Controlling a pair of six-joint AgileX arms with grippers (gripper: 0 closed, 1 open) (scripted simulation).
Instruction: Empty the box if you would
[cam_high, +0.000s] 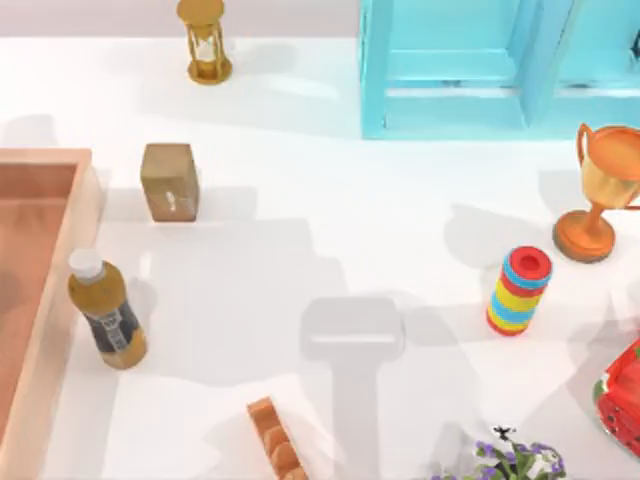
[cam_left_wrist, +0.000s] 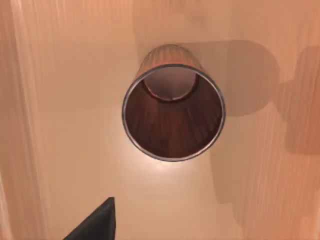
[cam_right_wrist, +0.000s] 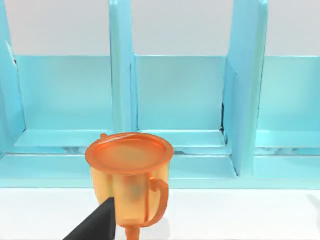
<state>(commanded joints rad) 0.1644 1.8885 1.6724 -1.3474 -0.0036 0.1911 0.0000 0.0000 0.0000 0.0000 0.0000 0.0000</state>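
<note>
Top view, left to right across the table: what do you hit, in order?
box → bottle → small carton → hourglass → turquoise cabinet → stacked ring toy → trophy

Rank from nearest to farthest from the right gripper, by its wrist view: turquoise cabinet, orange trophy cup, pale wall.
1. Orange trophy cup, close ahead on the table.
2. Turquoise cabinet, behind the trophy.
3. Pale wall, beyond the cabinet.

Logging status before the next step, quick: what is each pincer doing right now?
Left pincer: over the box, above a wooden cup; open or shut cannot be told.
Right pincer: facing the trophy; cannot be told.
</note>
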